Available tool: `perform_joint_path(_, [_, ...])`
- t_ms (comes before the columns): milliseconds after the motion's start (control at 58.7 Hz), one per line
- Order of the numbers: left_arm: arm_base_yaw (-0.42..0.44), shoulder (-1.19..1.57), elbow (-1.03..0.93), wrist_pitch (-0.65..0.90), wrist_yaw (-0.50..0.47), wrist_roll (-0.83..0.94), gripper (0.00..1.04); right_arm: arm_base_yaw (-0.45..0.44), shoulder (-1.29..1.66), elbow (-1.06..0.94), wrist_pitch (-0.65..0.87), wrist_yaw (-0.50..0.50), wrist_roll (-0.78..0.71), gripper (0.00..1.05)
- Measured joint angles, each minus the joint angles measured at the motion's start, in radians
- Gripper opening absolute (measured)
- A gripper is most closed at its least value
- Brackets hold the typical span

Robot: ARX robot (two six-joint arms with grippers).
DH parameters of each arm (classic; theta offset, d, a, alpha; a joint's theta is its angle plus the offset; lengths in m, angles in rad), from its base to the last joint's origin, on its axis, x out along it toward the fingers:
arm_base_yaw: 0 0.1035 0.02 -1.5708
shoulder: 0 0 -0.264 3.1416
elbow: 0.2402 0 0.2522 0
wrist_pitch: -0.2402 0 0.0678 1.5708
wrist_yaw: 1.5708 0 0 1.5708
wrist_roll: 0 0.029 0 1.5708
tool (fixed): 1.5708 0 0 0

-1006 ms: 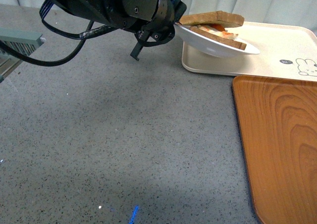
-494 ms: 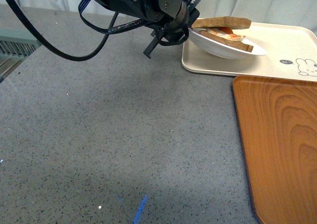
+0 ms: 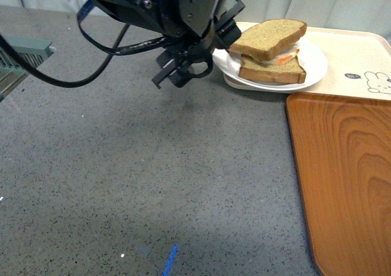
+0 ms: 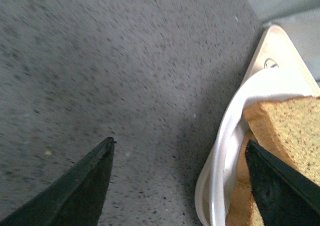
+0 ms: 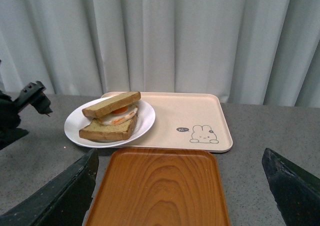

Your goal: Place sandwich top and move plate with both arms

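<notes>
The sandwich top (image 3: pixel 275 38) lies on a fried egg and a lower bread slice on the white plate (image 3: pixel 313 62). The plate rests on the left end of the cream tray and hangs over its edge. My left gripper (image 3: pixel 201 50) stands open at the plate's left rim. In the left wrist view the plate's rim (image 4: pixel 220 151) sits between the fingers of the left gripper (image 4: pixel 180 141), close to one finger (image 4: pixel 280 186). My right gripper (image 5: pixel 180 153) is open and empty, well back from the plate (image 5: pixel 145 118) and sandwich top (image 5: pixel 111 104).
The cream tray (image 3: pixel 354 50) with a rabbit print sits at the back right. An orange wood-grain tray (image 3: pixel 348 178) lies in front of it, under the right gripper's view (image 5: pixel 160 191). Grey speckled tabletop (image 3: pixel 153 178) spreads to the left. White curtains hang behind.
The plate was tilted and raised in the left gripper. It now lies level on the cream tray's left end, and the left gripper has opened and let go of it.
</notes>
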Motion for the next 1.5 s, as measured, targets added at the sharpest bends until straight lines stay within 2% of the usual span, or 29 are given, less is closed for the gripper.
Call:
perform_joint_path(51, [0.014,-0.029,-0.043,0.018,-0.006,0.025,0.89,0.000,0.000,0.000,0.000,0.000,0.000,0.96])
perform_joint_path(119, [0.041,-0.073,-0.180,0.301,-0.066,0.187,0.79,0.000,0.000,0.000,0.000,0.000,0.000,0.96])
perform_joint_path(153, [0.067,-0.115,-0.300,0.511,-0.048,0.354,0.72,0.000,0.000,0.000,0.000,0.000,0.000,0.96])
perform_joint_path(188, [0.089,-0.155,-0.400,0.659,-0.028,0.447,0.67,0.000,0.000,0.000,0.000,0.000,0.000,0.96])
perform_joint_path(256, [0.141,-0.260,-0.597,0.887,0.013,0.650,0.56,0.000,0.000,0.000,0.000,0.000,0.000,0.96])
perform_joint_path(358, [0.229,-0.462,-0.864,1.099,0.085,0.838,0.40,0.000,0.000,0.000,0.000,0.000,0.000,0.96])
perform_joint_path(443, [0.268,-0.657,-1.094,1.161,0.088,0.912,0.26,0.000,0.000,0.000,0.000,0.000,0.000,0.96])
perform_joint_path(511, [0.277,-0.810,-1.267,1.115,0.114,0.937,0.15,0.000,0.000,0.000,0.000,-0.002,0.000,0.96])
perform_joint_path(545, [0.297,-0.925,-1.369,1.040,0.156,0.948,0.08,0.000,0.000,0.000,0.000,-0.002,0.000,0.96])
perform_joint_path(597, [0.345,-1.078,-1.452,0.901,0.230,0.956,0.04,0.000,0.000,0.000,0.000,0.000,0.000,0.96])
perform_joint_path(631, [0.397,-1.257,-1.508,0.738,0.275,0.964,0.04,0.000,0.000,0.000,0.000,0.000,0.000,0.96])
perform_joint_path(665, [0.424,-1.408,-1.516,0.590,0.280,0.967,0.04,0.000,0.000,0.000,0.000,0.005,0.000,0.96])
perform_joint_path(733, [0.449,-1.732,-1.516,0.301,0.285,0.970,0.04,0.000,0.000,0.000,0.000,0.004,0.000,0.96])
perform_joint_path(750, [0.451,-1.888,-1.516,0.167,0.295,0.971,0.04,0.000,0.000,0.000,-0.001,0.003,0.000,0.96])
perform_joint_path(784, [0.451,-2.093,-1.516,0.002,0.298,0.974,0.04,0.000,0.000,0.000,-0.001,0.003,0.000,0.96])
perform_joint_path(835, [0.452,-2.240,-1.516,-0.106,0.296,0.977,0.04,0.000,0.000,0.000,-0.001,-0.001,0.000,0.96])
perform_joint_path(1347, [0.454,-2.308,-1.516,-0.130,0.298,0.981,0.04,0.000,0.000,0.000,-0.001,0.000,0.000,0.96])
perform_joint_path(1500, [0.454,-2.308,-1.516,-0.130,0.299,0.981,0.32,0.000,0.000,0.000,-0.001,0.000,0.000,0.96])
